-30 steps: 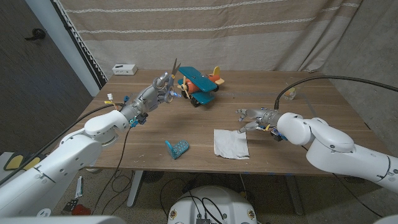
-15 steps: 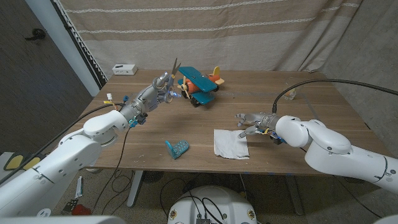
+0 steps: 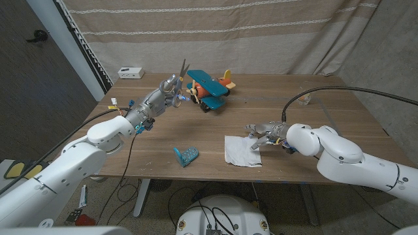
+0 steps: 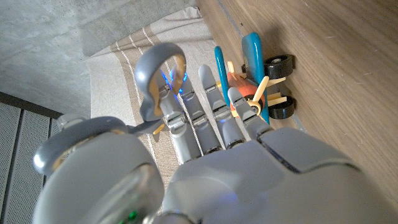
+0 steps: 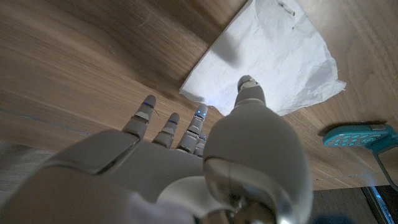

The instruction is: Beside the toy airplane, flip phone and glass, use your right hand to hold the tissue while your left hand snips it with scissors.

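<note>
Head camera looks down over the table [image 3: 274, 98]; wrist cameras sit close behind each hand, sharing that tabletop

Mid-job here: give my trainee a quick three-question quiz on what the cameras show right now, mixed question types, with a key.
1. True or false: the left hand holds the scissors raised beside the toy airplane.
2. Which thing lies nearest the tissue? A) flip phone B) glass C) white box
3. Fill in: the right hand is at the tissue's ___ corner, the far one or the near one?

Key: 1 true. 2 A. 3 far; the right wrist view does not show whether the fingers pinch the tissue yet.
</note>
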Tool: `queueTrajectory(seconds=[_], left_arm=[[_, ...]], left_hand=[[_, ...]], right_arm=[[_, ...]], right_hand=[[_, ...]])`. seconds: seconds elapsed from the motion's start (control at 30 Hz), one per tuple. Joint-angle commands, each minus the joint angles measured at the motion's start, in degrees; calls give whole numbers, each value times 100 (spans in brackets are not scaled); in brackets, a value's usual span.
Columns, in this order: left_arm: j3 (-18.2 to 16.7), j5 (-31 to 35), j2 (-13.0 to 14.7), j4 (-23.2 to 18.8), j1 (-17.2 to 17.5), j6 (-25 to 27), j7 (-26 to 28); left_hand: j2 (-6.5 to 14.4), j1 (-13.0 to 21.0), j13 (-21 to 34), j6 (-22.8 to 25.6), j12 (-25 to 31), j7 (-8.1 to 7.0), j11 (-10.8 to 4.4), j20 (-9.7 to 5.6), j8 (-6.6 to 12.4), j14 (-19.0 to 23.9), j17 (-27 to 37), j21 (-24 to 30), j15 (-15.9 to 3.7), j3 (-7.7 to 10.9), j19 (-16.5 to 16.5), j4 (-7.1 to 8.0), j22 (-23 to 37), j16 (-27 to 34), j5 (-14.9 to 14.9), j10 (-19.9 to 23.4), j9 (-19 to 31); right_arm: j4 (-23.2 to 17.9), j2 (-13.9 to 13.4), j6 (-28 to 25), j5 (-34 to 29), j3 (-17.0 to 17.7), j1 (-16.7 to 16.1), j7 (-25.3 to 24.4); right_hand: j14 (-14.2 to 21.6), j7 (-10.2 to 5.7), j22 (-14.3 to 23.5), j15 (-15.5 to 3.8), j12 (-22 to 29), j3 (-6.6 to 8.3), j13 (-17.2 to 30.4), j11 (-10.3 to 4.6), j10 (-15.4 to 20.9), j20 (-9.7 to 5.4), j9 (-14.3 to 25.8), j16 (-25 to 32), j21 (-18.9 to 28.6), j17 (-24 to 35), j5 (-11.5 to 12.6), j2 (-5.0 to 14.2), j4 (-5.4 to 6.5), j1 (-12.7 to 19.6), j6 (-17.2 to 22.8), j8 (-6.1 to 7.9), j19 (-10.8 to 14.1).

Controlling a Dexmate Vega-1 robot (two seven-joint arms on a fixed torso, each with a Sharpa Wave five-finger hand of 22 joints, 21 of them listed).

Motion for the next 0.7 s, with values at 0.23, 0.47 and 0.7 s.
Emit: queueTrajectory(seconds=[0.23,0.47,0.7], left_arm=[[33,-16,-55,66,-52,9,-40],[40,-33,-72,80,-53,-4,-47],[73,-20,-86,99,-86,3,-41]], left_hand=[[30,84,602,30,55,15,-356,32,-26,52,36,-11,-737,-8,2,46,20,19,53,334,21],[30,84,599,43,57,9,-355,37,-27,52,39,-15,-736,-10,5,50,21,19,55,340,17],[31,86,606,37,61,13,-356,40,-36,60,44,-22,-737,-10,9,56,21,21,57,332,15]], right_arm=[[322,243,475,-683,-77,-64,351],[404,313,625,-1115,-188,-103,392],[437,397,634,-1357,-90,-324,236]], right_hand=[[-71,-135,12,-742,-73,52,-4,-4,-91,160,-28,39,-89,-58,-45,-71,38,74,-35,30,-206],[29,-76,5,-775,-53,3,-9,-4,18,173,-57,96,-67,-97,-86,-102,115,-9,69,82,-193],[273,-134,1,-898,117,-13,3,-20,600,8,-117,199,-22,-171,-110,-113,147,13,454,243,-88]])
